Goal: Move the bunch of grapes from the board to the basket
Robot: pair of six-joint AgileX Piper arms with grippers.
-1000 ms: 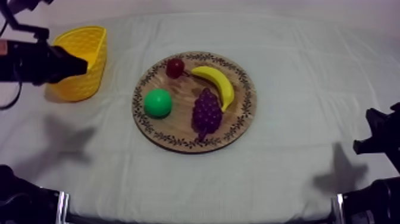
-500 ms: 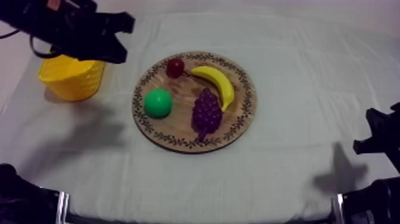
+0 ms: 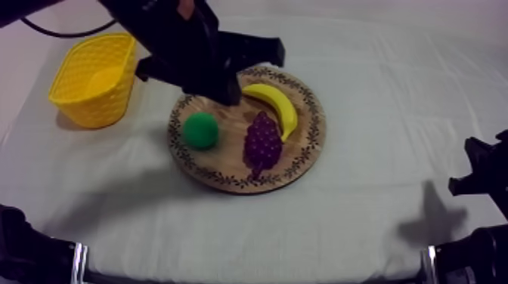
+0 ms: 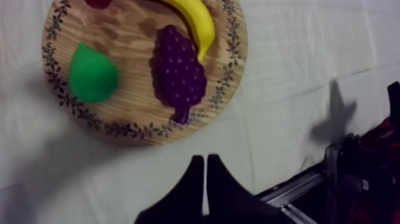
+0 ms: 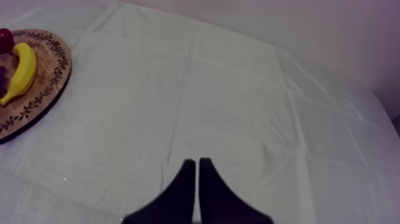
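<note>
The purple bunch of grapes (image 3: 262, 141) (image 4: 178, 71) lies on the round wooden board (image 3: 306, 143) (image 4: 134, 128), right of centre and touching the banana (image 3: 276, 106) (image 4: 196, 18). My left gripper (image 3: 225, 94) (image 4: 205, 164) hangs above the board's back left part, shut with nothing in it. It is up and to the left of the grapes and clear of them. The yellow basket (image 3: 94, 79) stands at the back left, with nothing in it. My right gripper (image 3: 480, 177) (image 5: 196, 162) hangs well above the table at the right, shut on nothing, over bare cloth.
A green pear (image 3: 200, 130) (image 4: 91, 72) lies on the board's left side. A small red fruit (image 4: 98, 2) (image 5: 5, 39) sits at the board's back edge, under my left arm in the top view. Bare cloth surrounds the board.
My left arm has swung from beside the basket rightward over the board's back left and now covers the small red fruit in the top view. The right arm and the fruit stayed put.
</note>
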